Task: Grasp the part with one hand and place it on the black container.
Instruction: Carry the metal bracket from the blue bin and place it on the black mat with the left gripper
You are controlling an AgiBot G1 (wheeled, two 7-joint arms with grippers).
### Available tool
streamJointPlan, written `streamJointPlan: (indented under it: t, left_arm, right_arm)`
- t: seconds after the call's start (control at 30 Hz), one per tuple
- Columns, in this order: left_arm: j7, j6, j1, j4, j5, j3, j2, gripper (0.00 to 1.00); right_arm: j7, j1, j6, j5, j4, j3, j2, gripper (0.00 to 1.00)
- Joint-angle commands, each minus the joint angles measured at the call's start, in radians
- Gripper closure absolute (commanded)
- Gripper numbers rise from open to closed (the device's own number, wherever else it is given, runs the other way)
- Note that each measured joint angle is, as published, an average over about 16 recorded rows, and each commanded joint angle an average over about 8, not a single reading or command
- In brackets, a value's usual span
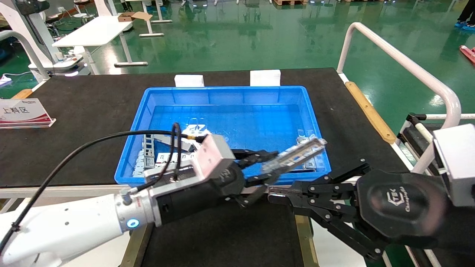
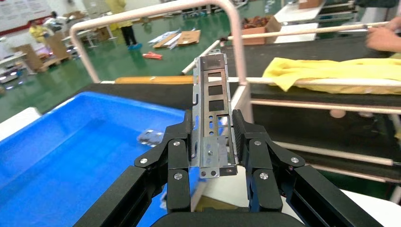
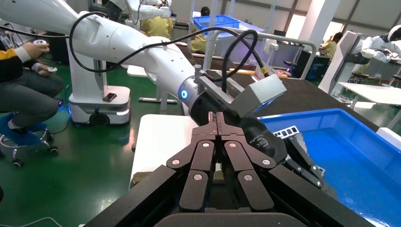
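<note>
My left gripper [image 1: 272,165] is shut on the part [image 1: 297,152], a narrow silver channel with rectangular cut-outs. It holds the part in the air over the front right corner of the blue bin [image 1: 226,94]. In the left wrist view the part [image 2: 212,90] stands between the fingers [image 2: 179,142], which press on its two long sides. The black container [image 1: 230,237], a matte panel with brass-coloured side strips, lies below and in front of the gripper. My right gripper [image 1: 272,194] is shut and empty, just right of the left one, over the container's right edge; it also shows in the right wrist view [image 3: 217,116].
Several more silver metal parts [image 1: 156,155] lie in the bin's front left corner. A white tube rail [image 1: 408,63] runs along the table's right side. A sign [image 1: 22,111] stands at the far left. My left arm [image 3: 156,66] lies to the left of the right gripper.
</note>
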Motion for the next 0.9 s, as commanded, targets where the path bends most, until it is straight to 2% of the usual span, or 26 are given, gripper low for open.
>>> streamJointPlan:
  t: [0.03,0.27,0.47,0.67,0.9]
  left_arm:
    - [-0.027,-0.033,0.001,-0.037,0.012,0.015,-0.013,1.00]
    - [-0.023,0.099,0.039,-0.038,-0.048,0.013,-0.031,1.00]
    - [0.009,0.207,0.115,-0.037,-0.120,-0.004,-0.069,1.00]
    - [0.050,0.233,0.224,-0.037,-0.182,-0.021,-0.111,1.00]
    - [0.109,0.199,0.386,-0.036,-0.259,-0.044,-0.148,1.00]
  right_arm:
    - [0.000,0.000,0.000,0.000,0.000,0.000,0.000,1.00]
    - [0.000,0.000,0.000,0.000,0.000,0.000,0.000,1.00]
    - [0.000,0.000,0.000,0.000,0.000,0.000,0.000,1.00]
    - [0.000,0.000,0.000,0.000,0.000,0.000,0.000,1.00]
    - [0.000,0.000,0.000,0.000,0.000,0.000,0.000,1.00]
